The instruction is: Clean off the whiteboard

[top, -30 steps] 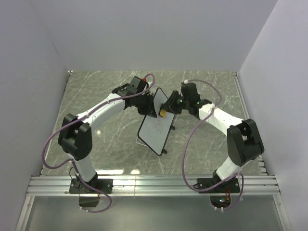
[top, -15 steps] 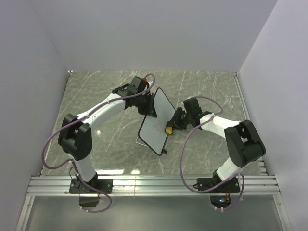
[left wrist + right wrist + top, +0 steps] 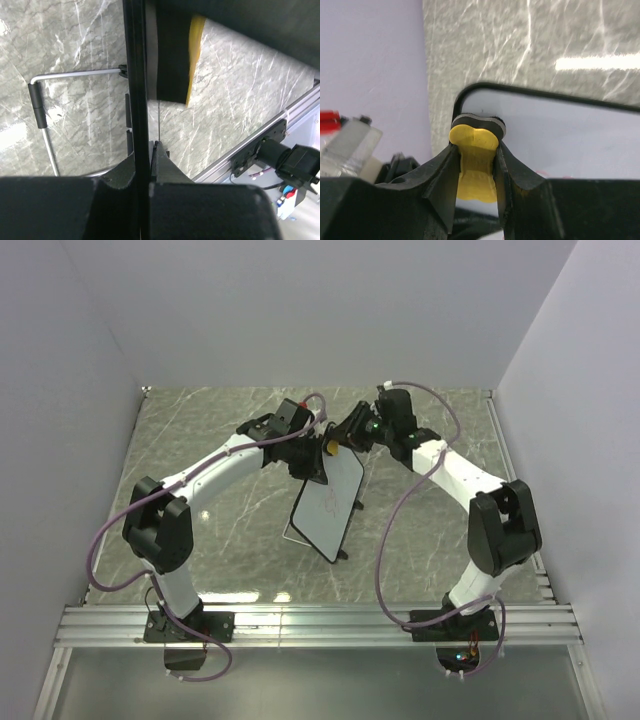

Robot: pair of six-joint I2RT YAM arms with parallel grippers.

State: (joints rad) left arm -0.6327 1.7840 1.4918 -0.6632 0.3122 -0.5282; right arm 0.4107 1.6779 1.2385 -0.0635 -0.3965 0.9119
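The whiteboard [image 3: 330, 508] is held tilted above the table, with faint red scribbles near its middle. My left gripper [image 3: 308, 464] is shut on its upper left edge; in the left wrist view the board's black rim [image 3: 135, 75] runs edge-on between my fingers [image 3: 145, 150]. My right gripper [image 3: 338, 443] is shut on the yellow bone-shaped eraser [image 3: 331, 447] and presses its dark felt against the board's top corner. In the right wrist view the eraser [image 3: 476, 165] sits between the fingers [image 3: 476, 145], against the white board face [image 3: 560, 135].
A wire stand [image 3: 37, 105] with black feet [image 3: 342, 555] sits under the board on the marble table [image 3: 200, 430]. A metal rail [image 3: 320, 625] runs along the near edge. White walls close in the left, back and right sides.
My right gripper carried the eraser down to the board's right edge, then up to its top corner. The left gripper and the board have barely moved.
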